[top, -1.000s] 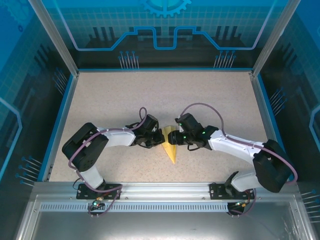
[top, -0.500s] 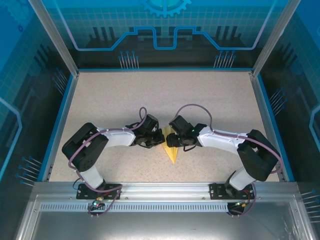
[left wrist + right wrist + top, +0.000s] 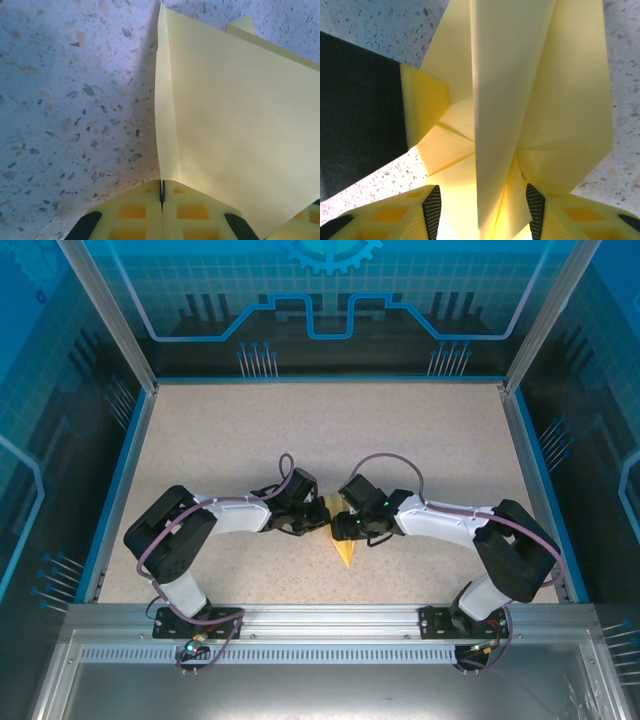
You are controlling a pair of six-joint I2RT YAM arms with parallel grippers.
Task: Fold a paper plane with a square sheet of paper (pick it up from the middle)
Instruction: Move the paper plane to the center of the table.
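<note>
Moved: right gripper [image 3: 483, 210] came closer over the paper plane [image 3: 345, 545].
Jaws: apart, straddling its centre fold.
Hold: left gripper [image 3: 161, 192] clamped on its edge.
Place: table [image 3: 250, 430] centre, toward near edge.
Next: creasing step, probably; squeeze that fold squarely.

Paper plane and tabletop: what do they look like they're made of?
The paper plane: thin matte pale yellow paper, judging by sharp creases and light glowing through its layers. The tabletop: hard speckled beige surface, possibly stone-look laminate; the look leaves it open.

The top camera looks down from high at 6 o'clock. The 2 wrist cameras face the paper plane [image 3: 345, 552], very close, from 9 and 3 o'clock; all 3 share it.
</note>
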